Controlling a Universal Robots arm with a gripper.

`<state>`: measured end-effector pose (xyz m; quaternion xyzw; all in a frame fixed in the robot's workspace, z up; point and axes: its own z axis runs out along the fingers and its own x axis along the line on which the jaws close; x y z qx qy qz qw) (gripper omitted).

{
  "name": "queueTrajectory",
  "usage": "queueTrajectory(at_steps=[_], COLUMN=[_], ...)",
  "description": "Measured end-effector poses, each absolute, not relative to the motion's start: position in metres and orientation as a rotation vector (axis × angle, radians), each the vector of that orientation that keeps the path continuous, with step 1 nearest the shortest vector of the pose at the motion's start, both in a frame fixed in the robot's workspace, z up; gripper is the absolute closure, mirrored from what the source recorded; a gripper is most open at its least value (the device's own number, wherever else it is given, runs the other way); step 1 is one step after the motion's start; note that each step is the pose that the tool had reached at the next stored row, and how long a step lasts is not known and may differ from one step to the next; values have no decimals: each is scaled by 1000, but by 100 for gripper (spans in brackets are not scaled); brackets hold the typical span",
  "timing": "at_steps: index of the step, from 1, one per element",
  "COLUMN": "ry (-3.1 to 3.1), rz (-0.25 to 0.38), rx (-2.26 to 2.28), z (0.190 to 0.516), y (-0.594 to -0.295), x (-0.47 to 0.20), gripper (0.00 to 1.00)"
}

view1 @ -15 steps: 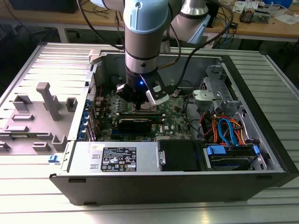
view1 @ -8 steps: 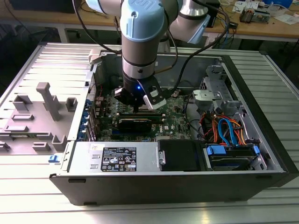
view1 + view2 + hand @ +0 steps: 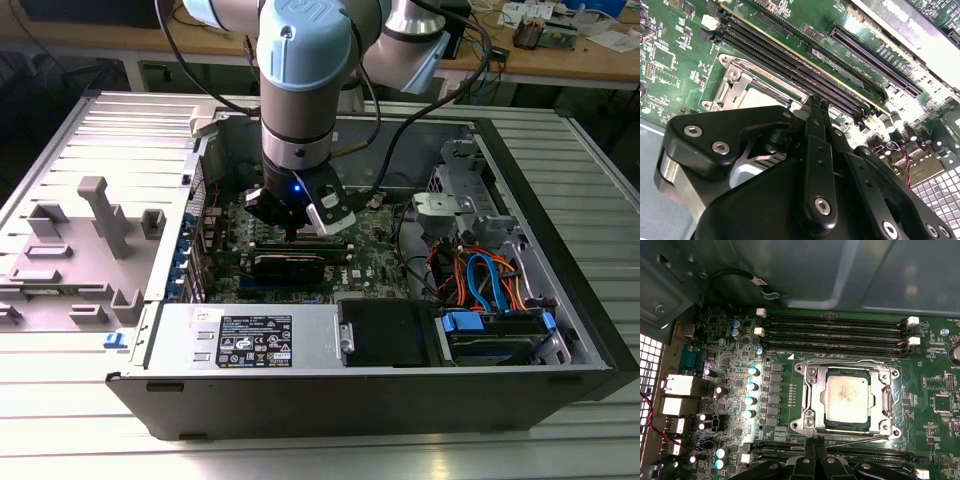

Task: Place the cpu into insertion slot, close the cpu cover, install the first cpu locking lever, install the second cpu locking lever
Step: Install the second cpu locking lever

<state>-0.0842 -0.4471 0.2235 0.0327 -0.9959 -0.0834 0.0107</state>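
While I hang low inside the open case [image 3: 560,300], my end effector [image 3: 815,450] sits just beside the socket edge nearest my wrist, its black fingers [image 3: 816,117] drawn narrow together with nothing visibly between them. In the first wrist view the cpu [image 3: 847,396] lies flat in the slot [image 3: 816,399], its dull silver top facing up and smudged. The cover [image 3: 886,401] is down around the cpu, its square window framing the chip, with screws at the frame's corners. A thin lever [image 3: 860,440] runs along the socket side closest to my fingertips, slightly slanted; I cannot tell whether it is latched. Beyond the socket, four long black memory slots [image 3: 835,332] lie parallel to its far edge, with white clips at their ends, and another pair of slots [image 3: 780,450] lies on my side, partly under my fingers. A row of blue-topped capacitors [image 3: 752,390] stands near the socket on the green board [image 3: 935,405].

In the exterior view my arm [image 3: 300,90] comes straight down over the board's middle, a blue light glowing on the wrist. A grey power supply [image 3: 250,335] fills the case's near side, and orange and blue cables [image 3: 485,280] bunch toward the exterior view's right. The case rests on a ribbed metal counter [image 3: 320,455].
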Motion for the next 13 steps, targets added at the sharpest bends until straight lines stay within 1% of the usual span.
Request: queueTrajectory(at_steps=[6, 13], ry=[-3107, -3106], rz=[-262, -282], rx=[103, 107], z=[223, 218], y=[-447, -447], x=[-84, -88], gripper=[89, 89])
